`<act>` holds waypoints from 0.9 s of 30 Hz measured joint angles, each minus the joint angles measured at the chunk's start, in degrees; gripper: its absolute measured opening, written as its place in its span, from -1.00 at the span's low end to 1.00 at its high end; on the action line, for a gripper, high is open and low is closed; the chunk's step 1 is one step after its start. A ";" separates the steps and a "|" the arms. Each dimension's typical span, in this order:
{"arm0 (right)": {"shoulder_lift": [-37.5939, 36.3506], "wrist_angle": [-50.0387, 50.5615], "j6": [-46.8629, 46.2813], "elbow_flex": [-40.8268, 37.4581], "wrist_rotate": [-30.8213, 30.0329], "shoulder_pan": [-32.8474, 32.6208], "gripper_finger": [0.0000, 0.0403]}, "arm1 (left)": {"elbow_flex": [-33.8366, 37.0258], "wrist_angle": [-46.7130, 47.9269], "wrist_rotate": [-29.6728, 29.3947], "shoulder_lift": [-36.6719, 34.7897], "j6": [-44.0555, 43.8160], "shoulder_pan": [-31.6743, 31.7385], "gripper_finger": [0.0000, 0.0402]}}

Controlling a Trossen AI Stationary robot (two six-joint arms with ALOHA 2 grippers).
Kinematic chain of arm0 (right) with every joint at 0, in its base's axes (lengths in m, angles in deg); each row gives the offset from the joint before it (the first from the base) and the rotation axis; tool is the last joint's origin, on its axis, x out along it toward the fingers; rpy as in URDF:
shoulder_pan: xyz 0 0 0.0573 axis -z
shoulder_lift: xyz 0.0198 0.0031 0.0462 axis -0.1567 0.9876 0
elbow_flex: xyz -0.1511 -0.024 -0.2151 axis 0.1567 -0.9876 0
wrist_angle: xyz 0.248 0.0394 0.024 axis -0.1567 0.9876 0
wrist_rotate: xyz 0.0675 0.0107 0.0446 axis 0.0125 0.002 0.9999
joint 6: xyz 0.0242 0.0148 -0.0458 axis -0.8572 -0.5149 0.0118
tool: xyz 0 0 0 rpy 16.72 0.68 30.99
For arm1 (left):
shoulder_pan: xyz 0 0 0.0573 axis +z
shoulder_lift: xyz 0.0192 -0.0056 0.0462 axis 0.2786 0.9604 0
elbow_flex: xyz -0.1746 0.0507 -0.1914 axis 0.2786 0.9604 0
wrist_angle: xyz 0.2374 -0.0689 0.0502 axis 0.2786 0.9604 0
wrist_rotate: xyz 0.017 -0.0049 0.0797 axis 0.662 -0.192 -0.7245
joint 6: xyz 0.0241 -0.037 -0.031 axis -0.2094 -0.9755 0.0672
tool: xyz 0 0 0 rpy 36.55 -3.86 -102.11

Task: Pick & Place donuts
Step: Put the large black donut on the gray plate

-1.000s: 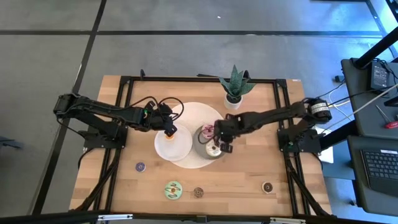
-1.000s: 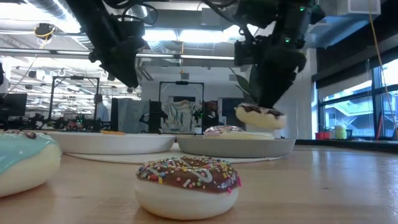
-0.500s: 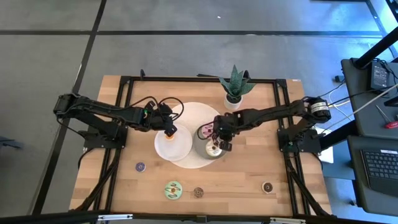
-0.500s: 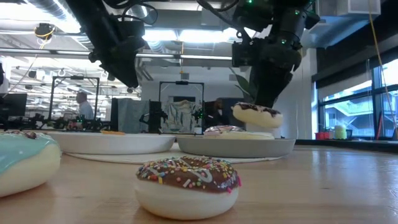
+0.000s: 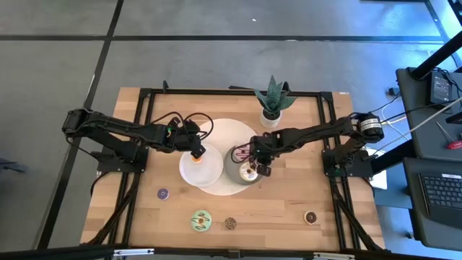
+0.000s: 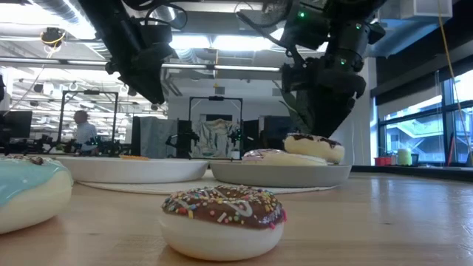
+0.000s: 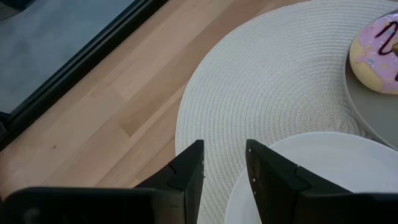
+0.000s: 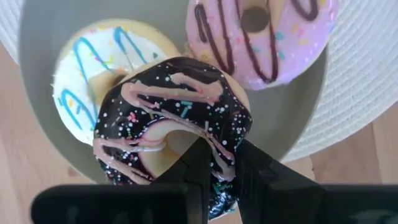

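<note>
1. A chocolate-iced donut (image 8: 173,118), streaked pink and speckled with sprinkles, is clenched by its ring in the right gripper (image 8: 217,155), one finger passing through its hole.
2. It is held over the grey plate (image 8: 37,68), overlapping a white donut with blue stripes (image 8: 93,68); a pink donut with dark stripes (image 8: 261,37) lies beside them on the same plate.
3. In the low view the held donut is seen at the plate's right side, just above its rim (image 6: 281,174).
4. The grey plate is set on a round woven mat (image 7: 273,81), next to a white plate (image 5: 196,167).
5. The left gripper (image 7: 225,163) is held above the white plate's edge, its fingers slightly apart and empty.
6. Further donuts are seen on the wooden table (image 5: 281,209) near its front edge: a green one (image 5: 201,219), a sprinkled chocolate one (image 6: 222,220), a purple one (image 5: 162,193) and a dark one (image 5: 310,217).
7. A potted plant (image 5: 273,97) stands at the table's far edge.
</note>
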 joint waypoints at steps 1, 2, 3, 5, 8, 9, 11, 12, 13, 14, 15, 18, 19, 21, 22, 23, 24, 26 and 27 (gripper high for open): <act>0.00 -0.25 0.14 0.00 -0.10 0.00 -0.73 | 0.00 0.00 0.00 0.00 0.02 0.00 -0.43; 0.00 -0.36 0.52 -0.01 -0.12 0.00 -0.73 | 0.00 0.00 0.00 0.00 0.01 0.00 -0.42; 0.00 -0.52 1.25 -0.03 -0.14 0.00 -0.73 | 0.00 0.00 0.00 0.00 0.01 0.00 -0.42; 0.00 -1.44 1.90 -0.04 -0.14 0.00 -0.72 | 0.00 0.00 0.00 0.00 0.00 0.00 -0.43; 0.00 -1.77 2.84 -0.04 -0.14 0.04 -0.69 | 0.00 0.00 0.00 0.00 0.00 0.00 -0.44; 0.00 -1.77 2.81 -0.04 -0.14 0.04 -0.66 | 0.00 0.00 0.00 0.00 0.00 0.00 -0.44; 0.00 -1.71 2.73 -0.04 -0.19 0.04 -0.58 | 0.00 0.00 0.00 0.00 0.00 0.00 -0.44; 0.00 -1.61 2.73 -0.04 -0.26 0.04 -0.54 | 0.00 0.00 0.00 0.00 0.00 0.00 -0.44; 0.00 -1.58 2.75 -0.04 -0.29 0.04 -0.49 | 0.00 0.00 0.00 0.00 0.01 0.00 -0.44; 0.00 -1.59 2.75 -0.04 -0.29 0.04 -0.44 | 0.00 0.00 0.00 0.00 0.00 0.00 -0.43; 0.00 -1.57 2.73 -0.04 -0.32 0.04 -0.40 | 0.00 0.00 0.00 0.00 0.02 0.00 -0.43; 0.00 -1.55 2.81 -0.04 -0.32 0.04 -0.29 | 0.00 0.00 0.00 0.00 0.02 0.00 -0.43; 0.00 -1.44 2.84 -0.04 -0.32 0.04 -0.27 | 0.00 0.00 0.00 0.00 0.02 0.01 -0.43; 0.00 -0.74 2.86 -0.04 -0.32 0.04 -0.23 | 0.00 0.00 0.00 0.00 0.02 0.00 -0.43; 0.00 -0.18 2.87 -0.04 -0.32 0.04 -0.21 | 0.00 0.01 0.00 0.00 0.02 0.00 -0.44; 0.00 0.28 2.89 -0.04 -0.32 0.04 -0.20 | 0.00 0.00 0.00 0.00 0.02 0.00 -0.44; 0.00 0.59 2.91 -0.04 -0.32 0.04 -0.19 | 0.00 0.01 0.00 0.00 0.02 0.00 -0.44; 0.00 0.80 2.93 -0.04 -0.32 0.04 -0.18 | 0.00 0.00 -0.08 0.00 0.02 0.00 -0.44; 0.00 0.85 2.97 -0.04 -0.32 0.04 -0.18 | 0.00 0.00 -0.13 0.00 0.02 0.02 -0.44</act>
